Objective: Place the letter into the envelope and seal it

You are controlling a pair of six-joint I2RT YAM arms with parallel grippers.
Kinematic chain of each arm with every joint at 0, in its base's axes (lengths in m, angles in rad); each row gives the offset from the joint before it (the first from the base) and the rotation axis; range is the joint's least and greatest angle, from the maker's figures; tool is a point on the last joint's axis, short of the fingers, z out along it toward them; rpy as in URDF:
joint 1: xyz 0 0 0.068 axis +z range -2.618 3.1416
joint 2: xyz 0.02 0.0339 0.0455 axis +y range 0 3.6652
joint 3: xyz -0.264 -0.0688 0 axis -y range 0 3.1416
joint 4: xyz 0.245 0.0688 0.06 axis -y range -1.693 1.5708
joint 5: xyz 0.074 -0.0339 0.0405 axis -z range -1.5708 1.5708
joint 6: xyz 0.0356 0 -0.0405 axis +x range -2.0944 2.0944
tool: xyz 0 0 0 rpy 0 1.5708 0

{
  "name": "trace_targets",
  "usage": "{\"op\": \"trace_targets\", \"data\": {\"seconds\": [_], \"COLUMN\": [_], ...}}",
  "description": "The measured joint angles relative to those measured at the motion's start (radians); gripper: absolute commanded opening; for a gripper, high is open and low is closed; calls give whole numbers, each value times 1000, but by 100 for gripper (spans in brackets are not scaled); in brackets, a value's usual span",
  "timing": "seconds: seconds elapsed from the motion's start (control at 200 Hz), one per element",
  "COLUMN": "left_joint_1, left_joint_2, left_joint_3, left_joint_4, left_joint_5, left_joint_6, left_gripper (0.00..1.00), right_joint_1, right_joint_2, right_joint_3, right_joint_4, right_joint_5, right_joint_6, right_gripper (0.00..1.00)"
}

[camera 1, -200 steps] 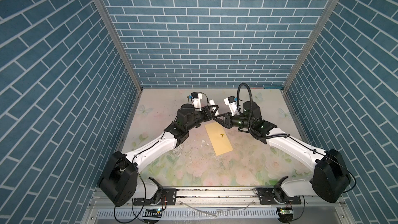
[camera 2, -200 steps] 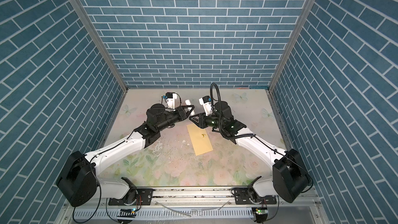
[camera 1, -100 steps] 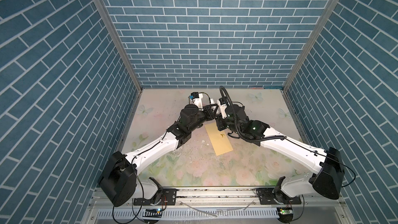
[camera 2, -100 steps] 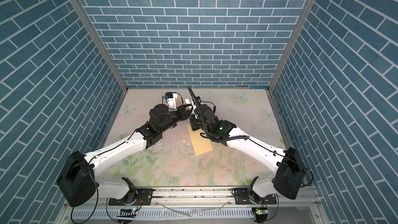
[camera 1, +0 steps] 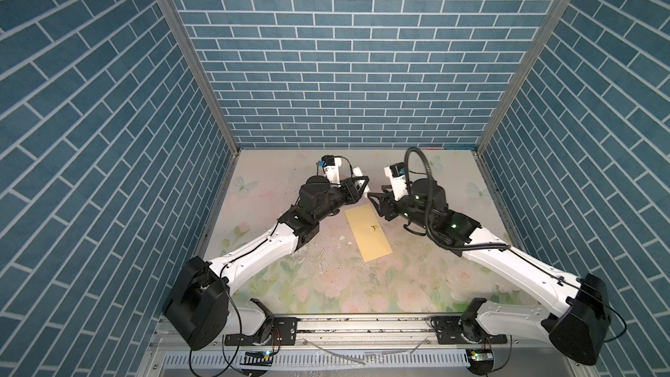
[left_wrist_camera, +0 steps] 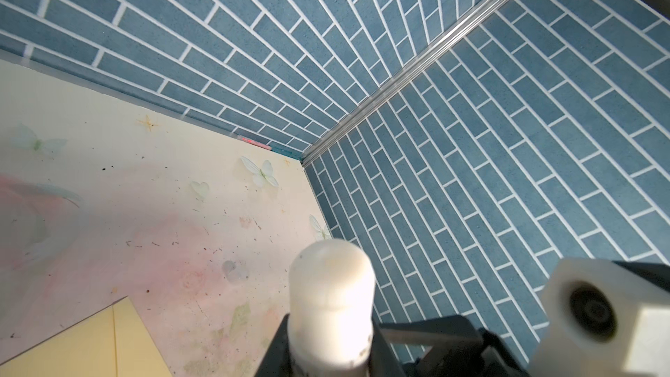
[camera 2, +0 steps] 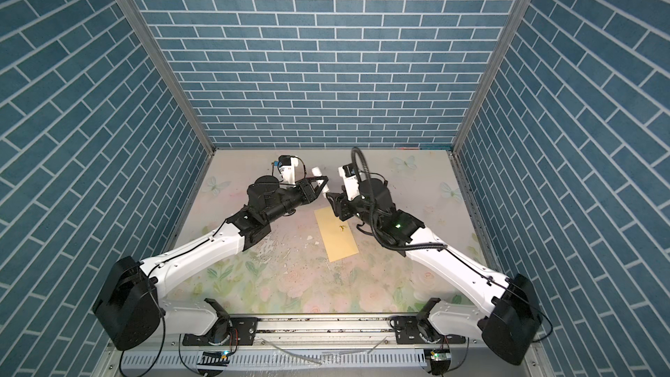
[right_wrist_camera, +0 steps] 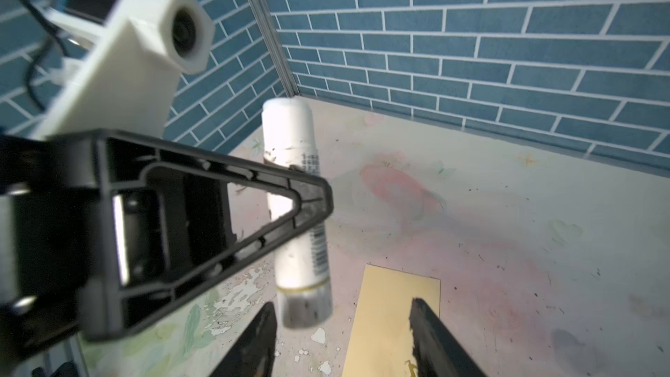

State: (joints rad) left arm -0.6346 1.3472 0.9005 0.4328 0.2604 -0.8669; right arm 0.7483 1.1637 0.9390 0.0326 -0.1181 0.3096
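**Q:** What state are the left fingers (right_wrist_camera: 313,194) in?

**A:** Clenched on a white glue stick (right_wrist_camera: 297,190). The stick passes between the two fingers and stands out beyond them at both ends. Its darker end points down toward the table (camera 1: 326,284), and its rounded white end points up and away.

**Q:** And the right fingers (right_wrist_camera: 433,342)?

**A:** Released. The two dark tips stand well apart, with nothing gripped between them. They face the left fingers tip to tip, near but not touching. In the right wrist view, the stick's darker end hangs just beside one right fingertip.

**Q:** Where is the envelope (camera 1: 368,235)?

**A:** Flat on the table, a long yellow-tan strip. Seen from the right wrist, one short end lies below the gap between the right fingers. From there it runs back under them, away from the fingertips. The tips are well above the paper, not touching it. In both top views this short end sits just in front of the left fingers, which stay clear of it.

**Q:** Is there any marking on it?

**A:** A small dark squiggle mark (camera 1: 373,227) sits on the upper face, partway along. It is behind the right fingertips and close to the inner edge of one finger.
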Motion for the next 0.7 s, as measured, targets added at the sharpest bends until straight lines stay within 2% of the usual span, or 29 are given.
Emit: {"op": "trace_targets", "data": {"seconds": [0.17, 0.36, 0.51, 0.7], "left_joint_1": [26, 26, 26, 26], "left_joint_2": [-26, -42, -45, -46], "left_joint_3": [-8, -9, -15, -21], "left_joint_4": [32, 89, 105, 112], "left_joint_5": [69, 113, 126, 127], "left_joint_6": [-1, -19, -24, -31], "left_gripper": [0, 0, 0, 0], "right_joint_1": [-103, -134, -134, -134], "right_joint_2": [-19, 106, 180, 194], "right_joint_3": [-89, -104, -104, -104], "right_joint_4": [145, 343, 480, 575], "right_joint_5": [-272, -507, -599, -640], "right_joint_6": [114, 282, 389, 451], "right_gripper": [66, 67, 62, 51]}}
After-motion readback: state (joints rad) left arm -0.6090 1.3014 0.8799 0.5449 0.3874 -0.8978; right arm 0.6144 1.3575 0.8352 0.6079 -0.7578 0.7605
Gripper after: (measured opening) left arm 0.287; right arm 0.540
